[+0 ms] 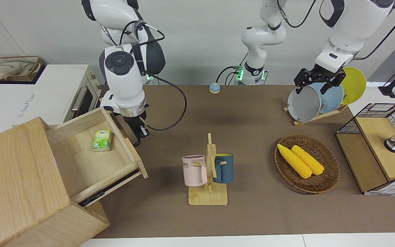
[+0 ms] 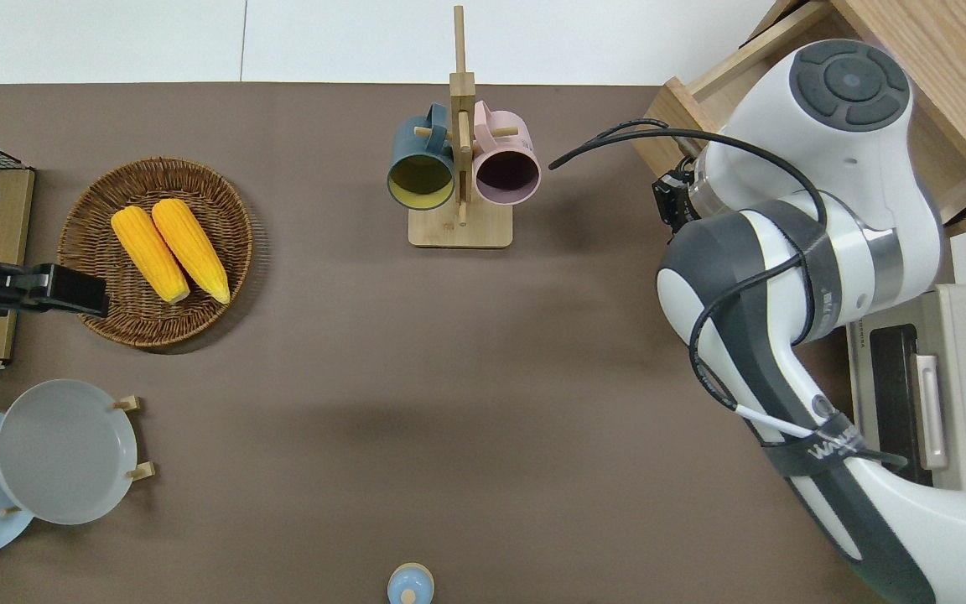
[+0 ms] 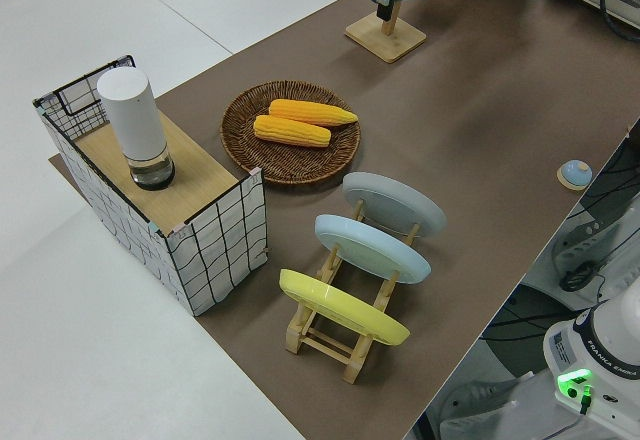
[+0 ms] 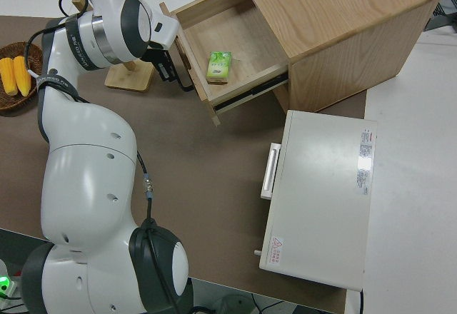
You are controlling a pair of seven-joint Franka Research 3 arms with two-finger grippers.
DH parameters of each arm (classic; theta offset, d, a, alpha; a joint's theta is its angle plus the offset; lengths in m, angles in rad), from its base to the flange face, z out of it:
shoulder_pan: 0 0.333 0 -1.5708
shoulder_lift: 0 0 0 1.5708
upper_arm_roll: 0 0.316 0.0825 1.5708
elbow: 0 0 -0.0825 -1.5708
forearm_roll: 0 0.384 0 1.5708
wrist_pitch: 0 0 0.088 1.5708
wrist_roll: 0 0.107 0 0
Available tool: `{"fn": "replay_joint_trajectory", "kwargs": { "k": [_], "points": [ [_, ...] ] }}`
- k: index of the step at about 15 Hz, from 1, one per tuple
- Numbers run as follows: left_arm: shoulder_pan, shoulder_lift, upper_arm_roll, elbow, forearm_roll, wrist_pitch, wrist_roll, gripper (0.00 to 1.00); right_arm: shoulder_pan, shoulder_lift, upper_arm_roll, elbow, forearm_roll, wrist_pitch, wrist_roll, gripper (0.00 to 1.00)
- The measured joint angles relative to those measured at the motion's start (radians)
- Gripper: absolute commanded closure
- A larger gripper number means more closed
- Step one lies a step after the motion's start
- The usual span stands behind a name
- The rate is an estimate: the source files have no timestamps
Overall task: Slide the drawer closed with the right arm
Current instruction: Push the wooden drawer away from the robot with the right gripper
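We count two corn cobs (image 1: 300, 160) in one wicker basket (image 1: 324, 181), two mugs (image 1: 194, 170) on one wooden stand (image 1: 207, 199), three plates (image 3: 385, 248) in one rack (image 3: 325, 345), one drawer (image 1: 91, 161) holding one green box (image 1: 102, 140), one toaster oven (image 4: 321, 200), and three arms (image 1: 123, 75)

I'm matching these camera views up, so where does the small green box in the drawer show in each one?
Front view: green box lies on the floor of the open drawer, near the right gripper.
Overhead view: not visible; the right arm covers the drawer.
Left side view: not in the picture.
Right side view: in the drawer, green box.
Shared landmark: the drawer's front panel.
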Motion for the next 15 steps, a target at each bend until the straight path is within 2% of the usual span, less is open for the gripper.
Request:
{"fn": "replay_joint_trajectory", "kwargs": {
  "k": [11, 15],
  "points": [
    [0.000, 0.000, 0.000, 0.000, 0.000, 0.000, 0.000, 0.01, -0.099, 0.033, 0.007, 0.037, 0.000, 0.016, -0.081, 1.000],
    [0.000, 0.000, 0.000, 0.000, 0.000, 0.000, 0.000, 0.01, -0.138, 0.043, 0.007, 0.056, 0.000, 0.016, -0.153, 1.000]
  ]
}}
